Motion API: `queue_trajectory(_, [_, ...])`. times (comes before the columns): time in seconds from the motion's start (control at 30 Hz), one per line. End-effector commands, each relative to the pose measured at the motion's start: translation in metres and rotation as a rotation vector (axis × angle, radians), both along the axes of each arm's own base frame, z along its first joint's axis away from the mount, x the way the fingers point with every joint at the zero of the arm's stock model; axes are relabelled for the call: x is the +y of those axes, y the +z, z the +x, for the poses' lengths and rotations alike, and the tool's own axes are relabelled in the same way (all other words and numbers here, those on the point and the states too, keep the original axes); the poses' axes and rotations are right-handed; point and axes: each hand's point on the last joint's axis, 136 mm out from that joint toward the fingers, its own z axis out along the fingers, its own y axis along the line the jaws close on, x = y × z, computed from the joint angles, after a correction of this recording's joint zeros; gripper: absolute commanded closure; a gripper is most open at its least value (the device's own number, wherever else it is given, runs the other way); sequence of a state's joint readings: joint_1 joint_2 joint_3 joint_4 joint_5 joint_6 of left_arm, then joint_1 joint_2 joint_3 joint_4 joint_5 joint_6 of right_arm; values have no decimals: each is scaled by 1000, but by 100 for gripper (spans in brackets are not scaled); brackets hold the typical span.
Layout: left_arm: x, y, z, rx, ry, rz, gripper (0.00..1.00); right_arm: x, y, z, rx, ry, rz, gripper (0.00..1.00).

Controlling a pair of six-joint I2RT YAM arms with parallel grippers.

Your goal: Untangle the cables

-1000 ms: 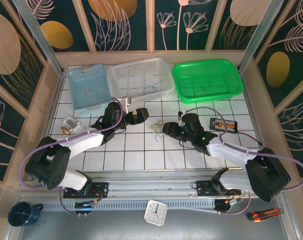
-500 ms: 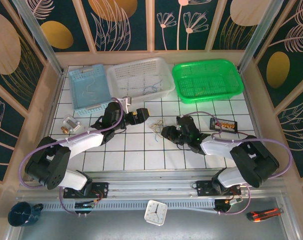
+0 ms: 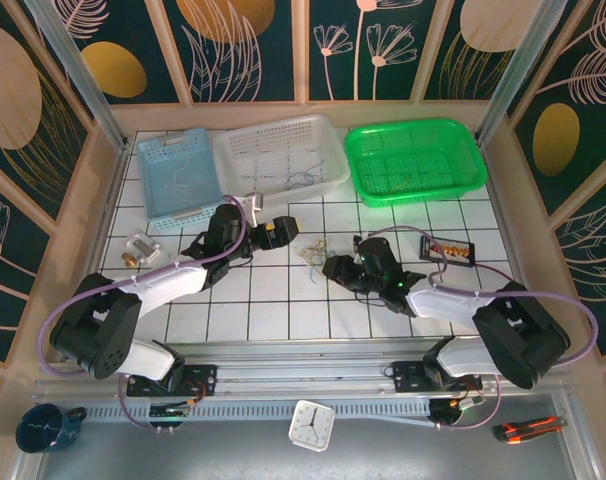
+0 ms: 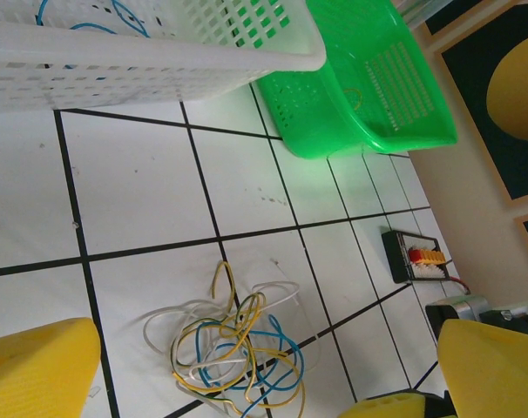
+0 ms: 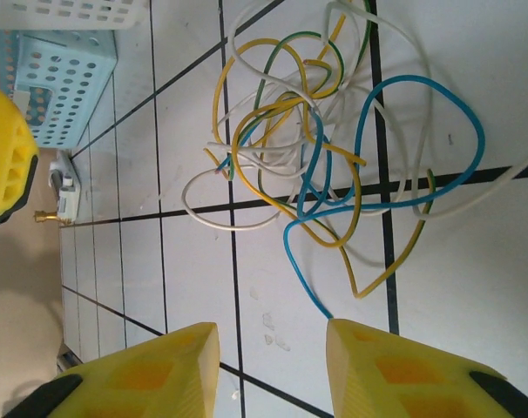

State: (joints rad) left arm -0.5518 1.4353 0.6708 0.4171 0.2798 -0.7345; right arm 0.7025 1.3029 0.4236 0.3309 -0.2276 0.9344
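Right pincer [image 5: 273, 353] hangs low just beside the cables [image 5: 325, 157], its jaws partly apart and empty. Left pincer [image 3: 285, 231] stands wide apart on the other side. The clump lies on the table [image 3: 283, 300] between them. These wires look light, thin and springy, so I would take one loose outer loop.

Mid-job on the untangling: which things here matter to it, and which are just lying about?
Job:
- cables
- left gripper, open
- right gripper, open, facing the clump
- white basket, maybe, since it holds blue wire

Lying about:
- blue basket
- green basket
- small circuit board
- clock
- mug
- utility knife
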Motion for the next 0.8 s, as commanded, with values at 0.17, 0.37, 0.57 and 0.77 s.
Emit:
queue_trajectory(0.17, [-8,17,2,-53,-26,-40,1,-6,-18,-3,49,-37,-29,61])
queue_trajectory(0.37, [-8,17,2,-55,-27,-40,1,2,-22,4,56,-33,-25,61])
queue_trajectory(0.57, [-8,18,1,-55,-27,-43,1,8,-23,13,50,-35,-22,63])
queue_trajectory(0.77, [-7,19,0,-60,-30,-41,1,10,-27,18,51,-46,-28,64])
